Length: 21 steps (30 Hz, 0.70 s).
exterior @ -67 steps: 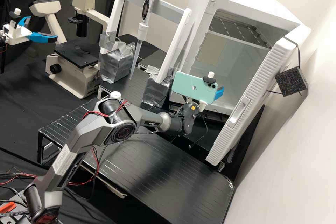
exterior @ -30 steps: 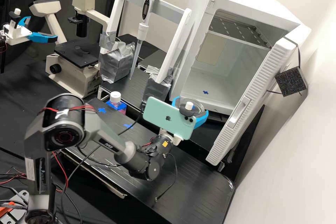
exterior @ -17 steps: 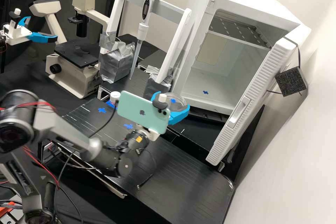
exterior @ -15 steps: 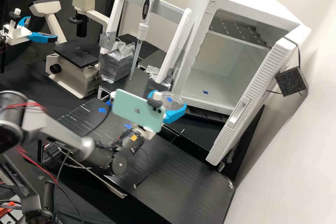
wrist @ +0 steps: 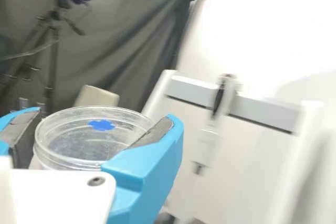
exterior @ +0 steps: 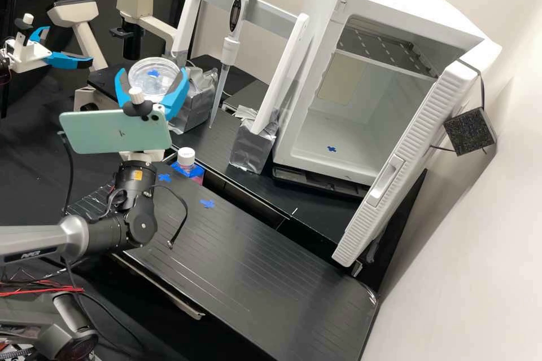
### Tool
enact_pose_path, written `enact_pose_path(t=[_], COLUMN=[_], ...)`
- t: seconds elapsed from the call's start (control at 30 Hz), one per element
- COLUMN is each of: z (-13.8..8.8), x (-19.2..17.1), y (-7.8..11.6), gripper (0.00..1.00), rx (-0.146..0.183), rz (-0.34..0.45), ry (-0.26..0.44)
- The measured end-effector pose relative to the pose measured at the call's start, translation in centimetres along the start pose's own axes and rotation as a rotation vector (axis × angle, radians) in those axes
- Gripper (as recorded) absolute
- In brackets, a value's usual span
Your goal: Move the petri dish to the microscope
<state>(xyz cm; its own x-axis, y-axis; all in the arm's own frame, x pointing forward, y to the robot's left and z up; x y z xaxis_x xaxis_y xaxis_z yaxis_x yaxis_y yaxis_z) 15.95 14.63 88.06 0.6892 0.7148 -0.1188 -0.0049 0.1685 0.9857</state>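
Black bench [exterior: 254,265] stands near a pale wall [exterior: 468,237], jaws grasping the petri dish [exterior: 152,80].

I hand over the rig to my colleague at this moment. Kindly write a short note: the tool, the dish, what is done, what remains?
Tool: white tool with bright blue fingers, closed on the dish.
Dish: round clear petri dish, held up, in line with the flat black stage of the beige microscope in the high view; the gap is hard to judge.
Done: dish gripped and raised.
Left: probably lower it onto the stage, release, back away.
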Motion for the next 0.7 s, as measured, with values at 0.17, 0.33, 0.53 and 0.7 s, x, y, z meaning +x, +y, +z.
enact_pose_path(t=[0.17,0.33,0.53,0.7], z=[-1.3,-2.7,-3.0,-2.3], x=[1.7,3.4,5.8,8.1], y=[-0.4,-0.5,-0.4,-0.7], gripper=[0.00,0.00,0.00,0.00], rx=[0.038,0.052,0.069,0.081], rz=[-0.058,-0.119,-0.163,-0.206], ry=[0.032,0.046,0.048,0.011])
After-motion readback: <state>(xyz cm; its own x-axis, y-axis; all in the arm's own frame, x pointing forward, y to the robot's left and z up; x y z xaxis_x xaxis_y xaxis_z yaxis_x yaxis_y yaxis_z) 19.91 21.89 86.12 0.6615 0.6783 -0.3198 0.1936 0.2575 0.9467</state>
